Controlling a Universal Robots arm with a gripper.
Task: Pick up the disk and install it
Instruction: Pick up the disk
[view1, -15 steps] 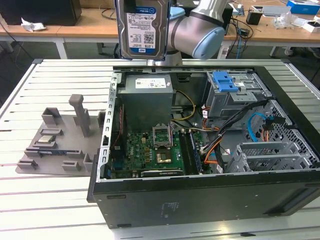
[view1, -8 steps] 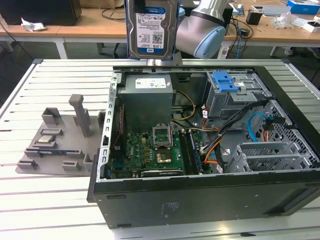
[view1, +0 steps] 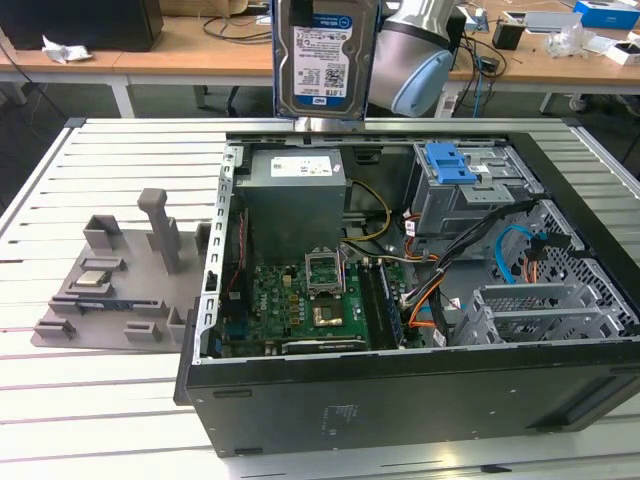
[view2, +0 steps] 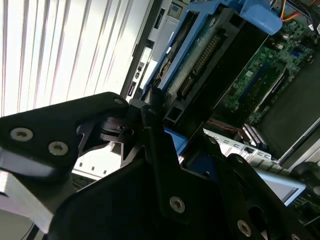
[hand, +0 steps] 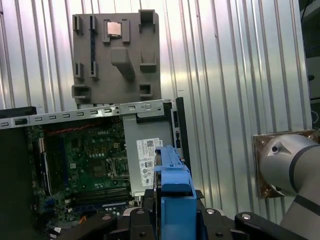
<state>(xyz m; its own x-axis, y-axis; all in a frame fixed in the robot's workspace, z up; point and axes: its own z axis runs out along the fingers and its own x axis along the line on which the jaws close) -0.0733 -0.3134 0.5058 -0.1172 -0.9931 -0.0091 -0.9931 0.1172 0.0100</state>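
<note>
1. End effector is clamped on the disk, fingers pinching it from both sides.
2. The disk hangs upright in the air over the open computer case, label facing the exterior view.
3. The grey power supply sits under it, and the blue-topped drive bay is at the exterior view's right.
4. A grey parts tray with a small chip sits on the slatted desk beside the case.

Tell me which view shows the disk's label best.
The exterior view: the disk is upright in the air with its label facing the camera. The second wrist view shows its connector edge; the first wrist view shows its blue rail edge-on.
</note>
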